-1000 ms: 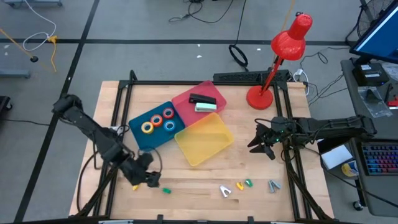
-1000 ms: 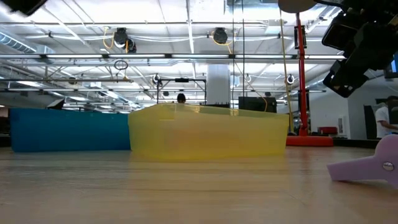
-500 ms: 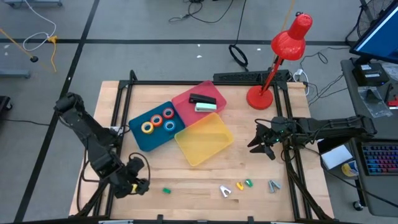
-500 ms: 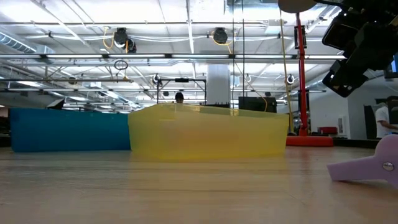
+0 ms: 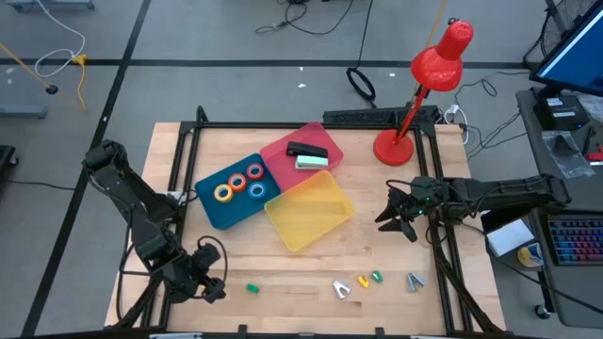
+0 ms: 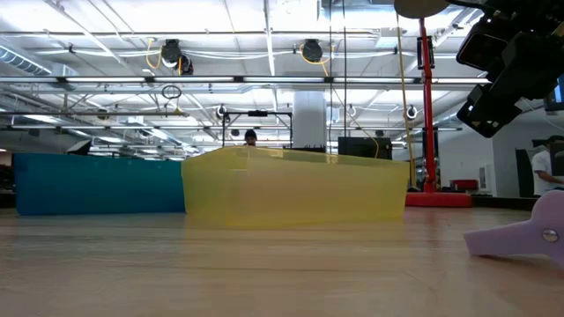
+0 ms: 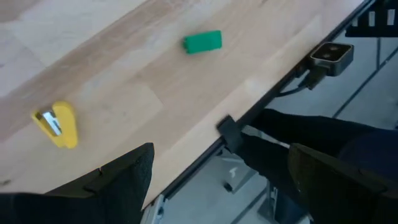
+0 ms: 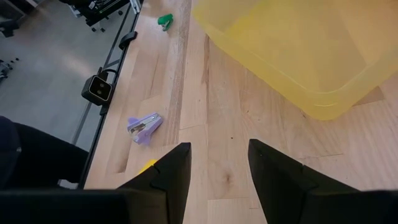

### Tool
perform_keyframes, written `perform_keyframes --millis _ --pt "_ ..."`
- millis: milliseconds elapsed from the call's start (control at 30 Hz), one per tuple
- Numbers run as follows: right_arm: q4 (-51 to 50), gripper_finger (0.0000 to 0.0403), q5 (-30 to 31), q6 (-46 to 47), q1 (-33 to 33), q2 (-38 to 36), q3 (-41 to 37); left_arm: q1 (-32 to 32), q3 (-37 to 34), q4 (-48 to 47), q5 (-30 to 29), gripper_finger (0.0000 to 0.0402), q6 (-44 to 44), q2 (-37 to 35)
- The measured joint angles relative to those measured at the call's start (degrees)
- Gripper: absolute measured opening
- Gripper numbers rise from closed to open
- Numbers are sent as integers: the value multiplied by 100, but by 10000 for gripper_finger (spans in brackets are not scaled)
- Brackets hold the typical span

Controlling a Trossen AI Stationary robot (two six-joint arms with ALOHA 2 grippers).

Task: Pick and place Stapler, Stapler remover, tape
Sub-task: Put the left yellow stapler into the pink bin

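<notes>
The wooden table [image 5: 377,240] fills the middle of the high view, with a red desk lamp [image 5: 424,85] at its upper right. Three bins sit together at centre: a blue bin [image 5: 209,209] to the left, a pink bin [image 5: 318,137] above, and a yellow bin [image 5: 306,215] lower right, empty.

The left gripper [image 5: 209,287] hangs at the lower left of the high view, near the table's front edge, fingers spread wide and grasping nothing. A small green stapler remover [image 5: 252,288] lies on the wood just to its right, apart from the fingers [image 7: 118,180].

The right gripper [image 5: 391,215] sits at the centre right, to the right of the yellow bin, fingers parted and empty. The loose pieces lie well below it.

A black stapler [image 5: 301,150] rests in the pink bin with a pale one [image 5: 311,162] just beneath it. The tape rolls lie in the blue bin: yellow [image 5: 223,193], orange [image 5: 237,182], red [image 5: 254,172] and blue [image 5: 257,188].

Along the lower edge lie a purple remover [image 5: 341,289], a yellow remover [image 5: 363,282], a second green one [image 5: 377,277] and a grey one [image 5: 415,280].
</notes>
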Motion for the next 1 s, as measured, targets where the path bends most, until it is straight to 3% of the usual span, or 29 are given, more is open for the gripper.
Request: perform_keyframes --millis 400,567,833,1000 --pt "0 155 0 0 -1 1 0 0 -2 -1035 903 367 -789 464" --pt "0 153 0 0 -2 2 0 0 -2 -1016 976 367 -791 958" --pt "0 157 1 -1 0 2 0 0 -4 -1008 1715 367 -787 1626" --pt "0 155 0 0 -1 2 2 0 -4 -1010 1676 367 -765 1863"
